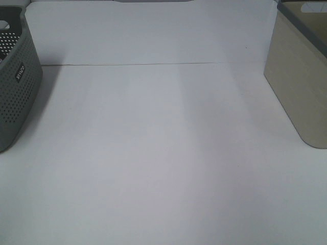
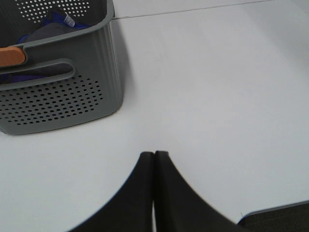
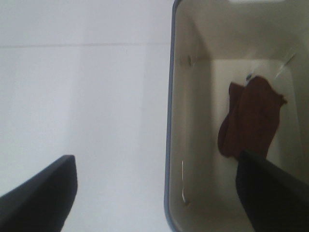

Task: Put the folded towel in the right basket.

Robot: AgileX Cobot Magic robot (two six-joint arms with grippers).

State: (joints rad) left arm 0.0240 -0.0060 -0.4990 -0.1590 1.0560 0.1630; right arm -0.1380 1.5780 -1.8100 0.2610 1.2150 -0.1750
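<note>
The folded brown towel (image 3: 251, 121) lies on the floor of the beige right basket (image 3: 193, 159), which also shows in the exterior high view (image 1: 299, 76) at the right edge. My right gripper (image 3: 157, 188) is open and empty, above the basket's rim, with one finger over the table and the other finger (image 3: 270, 193) over the basket's inside, apart from the towel. My left gripper (image 2: 154, 162) is shut and empty over the bare table, near the grey basket. Neither gripper shows in the exterior high view.
A grey perforated basket (image 1: 15, 87) stands at the left edge of the white table (image 1: 163, 153). In the left wrist view the grey basket (image 2: 63, 96) holds dark blue cloth (image 2: 53, 24) and an orange piece (image 2: 10, 57) by its handle.
</note>
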